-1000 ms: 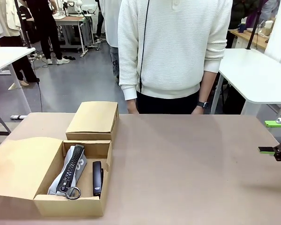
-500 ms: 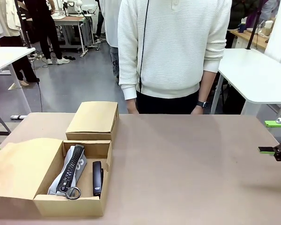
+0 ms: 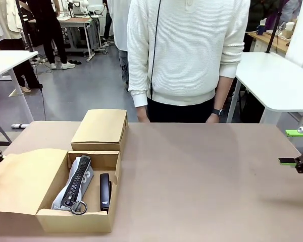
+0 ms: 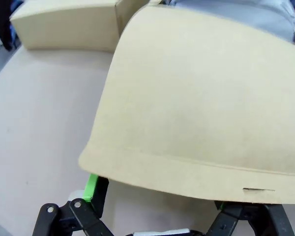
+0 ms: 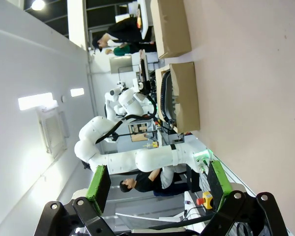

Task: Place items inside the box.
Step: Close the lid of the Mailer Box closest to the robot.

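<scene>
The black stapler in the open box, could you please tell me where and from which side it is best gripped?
Probably grip the black stapler across its narrow sides near mid-length, coming straight down from above. It lies flat and lengthwise against the box wall, with the pencil case close on its other side, so any claw fingers would have little room beside it.
</scene>
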Tool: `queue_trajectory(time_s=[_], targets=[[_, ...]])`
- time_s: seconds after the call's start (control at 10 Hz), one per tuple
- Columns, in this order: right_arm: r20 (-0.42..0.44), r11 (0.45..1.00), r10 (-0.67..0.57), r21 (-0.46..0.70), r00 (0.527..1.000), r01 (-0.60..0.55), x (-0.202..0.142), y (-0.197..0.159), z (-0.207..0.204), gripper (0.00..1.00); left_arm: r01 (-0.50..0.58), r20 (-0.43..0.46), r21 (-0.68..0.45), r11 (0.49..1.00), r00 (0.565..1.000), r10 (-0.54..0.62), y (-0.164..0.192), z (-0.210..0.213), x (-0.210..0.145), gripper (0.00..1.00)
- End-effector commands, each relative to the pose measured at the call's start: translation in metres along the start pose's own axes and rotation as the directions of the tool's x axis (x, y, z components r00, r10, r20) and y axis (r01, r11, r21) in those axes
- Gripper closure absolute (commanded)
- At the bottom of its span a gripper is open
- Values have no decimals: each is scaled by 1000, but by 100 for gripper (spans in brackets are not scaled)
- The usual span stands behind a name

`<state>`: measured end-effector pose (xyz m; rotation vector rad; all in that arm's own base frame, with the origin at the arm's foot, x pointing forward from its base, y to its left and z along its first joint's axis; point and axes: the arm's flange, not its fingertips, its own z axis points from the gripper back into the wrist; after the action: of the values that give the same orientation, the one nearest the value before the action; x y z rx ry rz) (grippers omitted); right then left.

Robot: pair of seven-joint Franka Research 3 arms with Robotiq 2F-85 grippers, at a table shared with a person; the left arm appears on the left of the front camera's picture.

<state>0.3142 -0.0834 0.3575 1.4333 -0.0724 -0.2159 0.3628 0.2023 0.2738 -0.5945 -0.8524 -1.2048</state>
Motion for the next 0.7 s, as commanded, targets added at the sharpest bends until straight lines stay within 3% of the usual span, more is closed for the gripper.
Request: queue_trajectory(time_s=[0.0,0.2,0.6], targets=[[4,1000,-19,-6,1000,19,0,3,0,0,41,205,-28,999,978,-34,4,14,-1,0],[4,1000,-19,-6,1000,19,0,3,0,0,91,364,-27,995,928,-75,-6,23,12,0],[4,1000,-19,-6,1000,19,0,3,0,0,226,533,-4,974,825,-189,-37,15,59,0]])
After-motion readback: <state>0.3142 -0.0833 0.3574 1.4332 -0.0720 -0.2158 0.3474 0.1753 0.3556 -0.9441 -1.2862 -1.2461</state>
